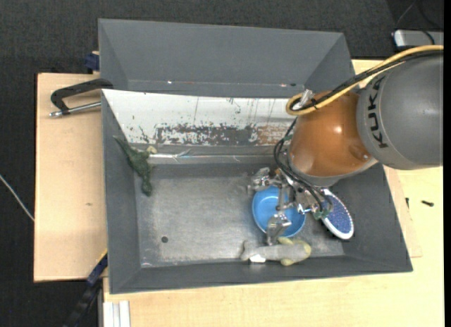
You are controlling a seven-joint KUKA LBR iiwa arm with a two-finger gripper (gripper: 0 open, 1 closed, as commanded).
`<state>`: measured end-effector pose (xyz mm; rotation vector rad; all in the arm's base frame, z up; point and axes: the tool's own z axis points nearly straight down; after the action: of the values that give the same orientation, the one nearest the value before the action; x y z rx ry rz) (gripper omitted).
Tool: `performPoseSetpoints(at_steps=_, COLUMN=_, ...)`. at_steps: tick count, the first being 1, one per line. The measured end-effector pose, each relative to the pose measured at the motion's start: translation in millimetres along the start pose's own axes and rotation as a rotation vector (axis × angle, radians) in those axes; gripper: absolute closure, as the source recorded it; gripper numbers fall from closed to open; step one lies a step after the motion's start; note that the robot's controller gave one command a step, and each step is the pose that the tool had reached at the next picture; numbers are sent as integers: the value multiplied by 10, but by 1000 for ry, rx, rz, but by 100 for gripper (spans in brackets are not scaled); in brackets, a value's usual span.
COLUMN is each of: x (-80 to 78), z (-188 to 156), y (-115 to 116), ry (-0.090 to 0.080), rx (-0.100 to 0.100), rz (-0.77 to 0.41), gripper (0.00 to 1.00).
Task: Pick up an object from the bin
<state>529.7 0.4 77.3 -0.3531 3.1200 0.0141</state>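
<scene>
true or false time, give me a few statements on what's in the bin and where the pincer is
1. The pincer is over the blue round dish in the half of the bin on the view's right. True.
2. The green toy touches the blue dish. False: it lies well apart, in the far corner on the view's left.
3. A blue and white brush lies just to the view's right of the dish. True.
4. The pale lumpy thing lies against the far wall. False: it lies by the near wall, just in front of the dish.
</scene>
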Motion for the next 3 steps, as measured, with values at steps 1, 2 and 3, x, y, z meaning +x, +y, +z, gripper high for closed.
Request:
performPoseSetpoints(at_steps=1, x=42, z=-40, y=-339, ry=-2, rx=9, rz=-225, gripper=0)
performPoseSetpoints(at_steps=2, x=41, z=-37, y=-325, ry=-1, rx=7, rz=-225, gripper=100)
performPoseSetpoints(at_steps=3, x=442, z=-1815, y=-848, ry=-6, rx=16, rz=-445, gripper=100)
